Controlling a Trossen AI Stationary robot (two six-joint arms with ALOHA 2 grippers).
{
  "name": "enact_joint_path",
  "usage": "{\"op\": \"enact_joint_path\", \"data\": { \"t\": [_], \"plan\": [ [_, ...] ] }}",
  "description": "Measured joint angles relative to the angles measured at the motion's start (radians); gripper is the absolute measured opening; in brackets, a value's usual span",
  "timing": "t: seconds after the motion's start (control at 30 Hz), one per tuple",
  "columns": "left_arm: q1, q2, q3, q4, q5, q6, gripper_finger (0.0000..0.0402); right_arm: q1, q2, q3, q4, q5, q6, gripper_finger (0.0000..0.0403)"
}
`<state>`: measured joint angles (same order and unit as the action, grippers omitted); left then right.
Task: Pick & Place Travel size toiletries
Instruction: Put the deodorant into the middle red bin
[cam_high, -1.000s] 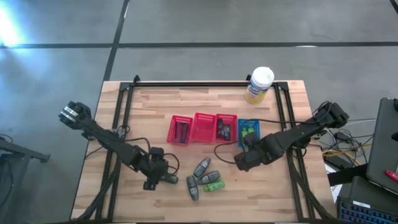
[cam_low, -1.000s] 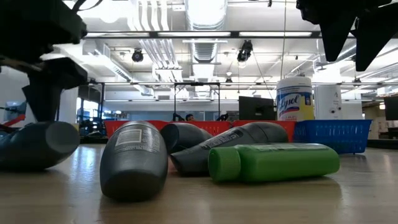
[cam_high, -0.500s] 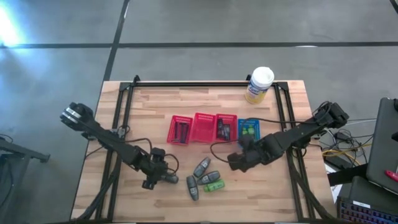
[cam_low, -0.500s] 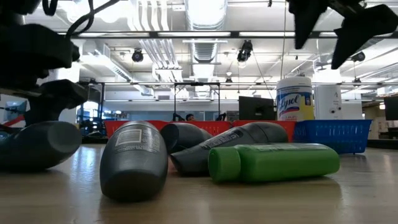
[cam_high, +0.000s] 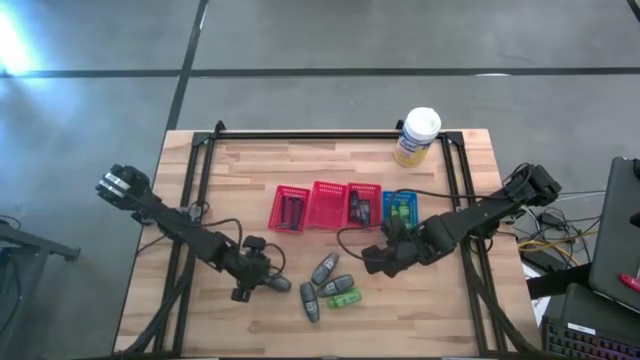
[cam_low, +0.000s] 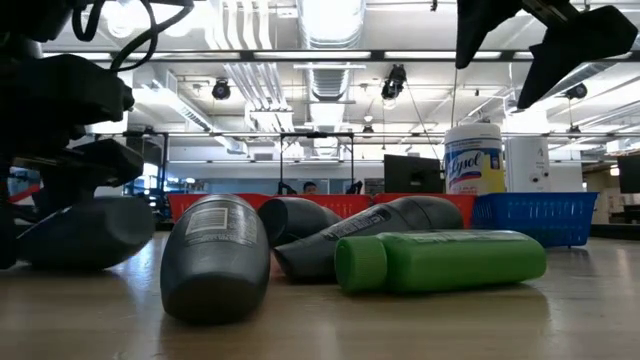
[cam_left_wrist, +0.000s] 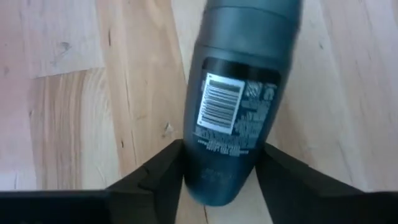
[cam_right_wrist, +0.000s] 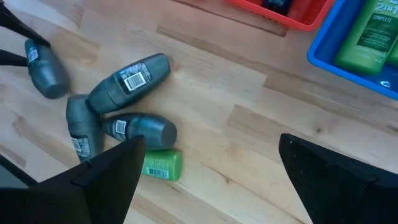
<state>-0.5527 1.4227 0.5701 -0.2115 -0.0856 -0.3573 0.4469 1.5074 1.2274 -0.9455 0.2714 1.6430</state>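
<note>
My left gripper is at the near left of the table, shut on a dark grey bottle that lies on its side; in the low view this bottle is at the far left. Just to its right, three more grey bottles and one green bottle lie in a loose pile on the wood. My right gripper hovers open, above and right of the pile. Green bottles lie in the blue basket. My left gripper pinches the grey bottle's end nearest the wrist between its two fingers, one on each side. The fingers come in low, along the bottle's length, from the table's left. The bottle lies level; whether it clears the wood, I cannot tell.
Three red baskets stand in a row mid-table beside the blue one, with dark items inside. A white-and-yellow canister stands at the far right edge. Bare wood lies along the near edge and the far left.
My right gripper has moved toward the table's left, away from the blue basket and toward the pile, staying open. My left gripper has come down at its grey bottle, which still sits about as far from the pile.
</note>
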Motion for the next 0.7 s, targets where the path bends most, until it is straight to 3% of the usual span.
{"op": "enact_joint_path", "data": {
  "t": [0.13,0.27,0.57,0.7],
  "plan": [
    [0.006,-0.001,0.001,0.006,0.001,-0.050,0.0153,0.000,0.000,0.000,0.019,0.000,-0.001,0.0366],
    [0.008,-0.007,0.023,-0.008,-0.030,-0.112,0.0151,0.000,0.000,0.000,0.058,0.000,-0.004,0.0366],
    [0.010,-0.118,0.145,-0.018,-0.295,-0.101,0.0144,-0.050,-0.001,0.000,0.250,-0.002,-0.126,0.0366],
    [0.029,-0.168,0.172,-0.040,-0.334,-0.077,0.0142,-0.101,-0.001,-0.001,0.340,-0.007,-0.205,0.0365]
  ]
}}
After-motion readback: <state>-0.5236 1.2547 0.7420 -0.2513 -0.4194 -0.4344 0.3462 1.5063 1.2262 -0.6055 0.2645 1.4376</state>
